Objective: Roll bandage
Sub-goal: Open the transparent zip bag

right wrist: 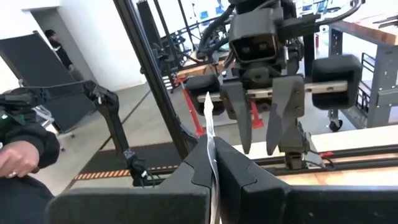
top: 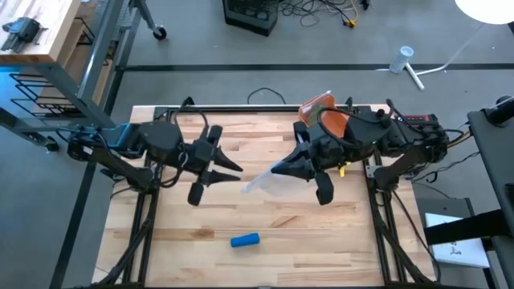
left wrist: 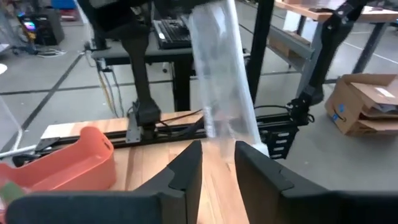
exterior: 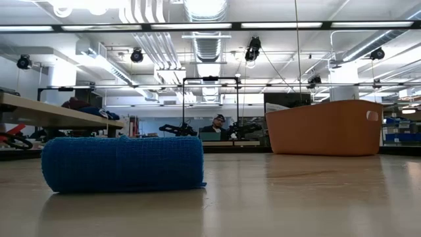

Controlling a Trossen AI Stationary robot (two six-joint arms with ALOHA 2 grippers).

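- Blue bandage roll is seen closest to the low camera, lying on its side on the wooden table, near the front edge and well apart from both arms.
- Its long axis is laid flat on the table and runs roughly left to right; it looks already wound, and neither gripper touches it.
- Clear plastic bag is held off the table by the right gripper, jaws closed on its edge; it is probably being held up for handling between the arms.
- Left gripper is pointed at the bag with its jaws narrowly parted and nothing seen clamped between them; the bag hangs just beyond the fingertips.
- Orange bin is set at the back of the table, behind the right arm.
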